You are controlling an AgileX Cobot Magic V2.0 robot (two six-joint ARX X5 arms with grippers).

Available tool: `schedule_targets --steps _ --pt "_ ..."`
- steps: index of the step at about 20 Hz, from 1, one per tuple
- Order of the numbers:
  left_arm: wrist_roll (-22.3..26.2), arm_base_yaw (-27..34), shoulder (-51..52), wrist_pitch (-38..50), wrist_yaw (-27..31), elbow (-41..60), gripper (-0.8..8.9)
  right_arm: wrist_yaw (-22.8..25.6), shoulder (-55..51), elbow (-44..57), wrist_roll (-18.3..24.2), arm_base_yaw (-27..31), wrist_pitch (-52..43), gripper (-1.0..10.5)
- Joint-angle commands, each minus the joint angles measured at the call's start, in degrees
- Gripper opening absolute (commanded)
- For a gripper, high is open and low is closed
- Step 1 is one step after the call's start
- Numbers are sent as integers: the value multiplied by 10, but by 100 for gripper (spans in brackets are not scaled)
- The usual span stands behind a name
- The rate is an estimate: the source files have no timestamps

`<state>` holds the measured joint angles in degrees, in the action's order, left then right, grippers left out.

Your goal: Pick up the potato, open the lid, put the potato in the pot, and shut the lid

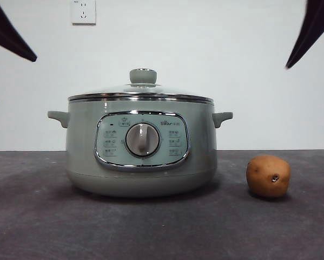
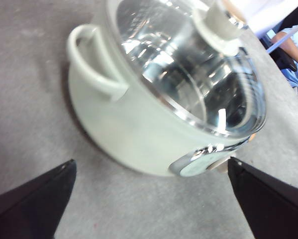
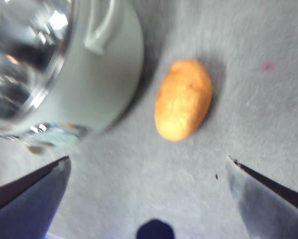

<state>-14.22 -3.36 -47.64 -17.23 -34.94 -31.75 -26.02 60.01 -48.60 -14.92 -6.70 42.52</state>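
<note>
A: Status of my right gripper [image 3: 149, 164]?

B: Jaws spread wide, nothing between them. It hangs above the table [image 3: 268, 114]. The potato [image 3: 183, 99] lies ahead of the jaws, clear of both, on the grey surface.

A: And my left gripper [image 2: 151, 167]?

B: Also spread, empty, held over the table. The pot [image 2: 134, 134] sits just beyond its jaws, one side handle [image 2: 91, 62] turned toward it.

A: Lid?

B: The lid [image 2: 188, 74] is seated on the pot, steel rim all round, pale green knob [image 2: 216, 22] on top.

A: Potato relative to pot?

B: Beside it, on the right gripper's side, near but apart. In the front view both arms show only as dark tips at the upper corners.
</note>
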Motion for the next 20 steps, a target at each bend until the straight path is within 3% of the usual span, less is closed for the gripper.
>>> schedule_targets --steps 1,5,13,20 --pt "-1 -12 -14 -1 -2 -16 607 47 47 -33 11 -38 17 730" --pt "-1 -34 -21 2 -2 -42 606 138 132 -100 10 -106 43 730" --pt "22 -44 -21 -33 0 -44 597 226 283 -166 10 -147 13 729" --pt "40 -44 -21 -60 1 -44 597 230 381 -166 10 -146 -13 723"
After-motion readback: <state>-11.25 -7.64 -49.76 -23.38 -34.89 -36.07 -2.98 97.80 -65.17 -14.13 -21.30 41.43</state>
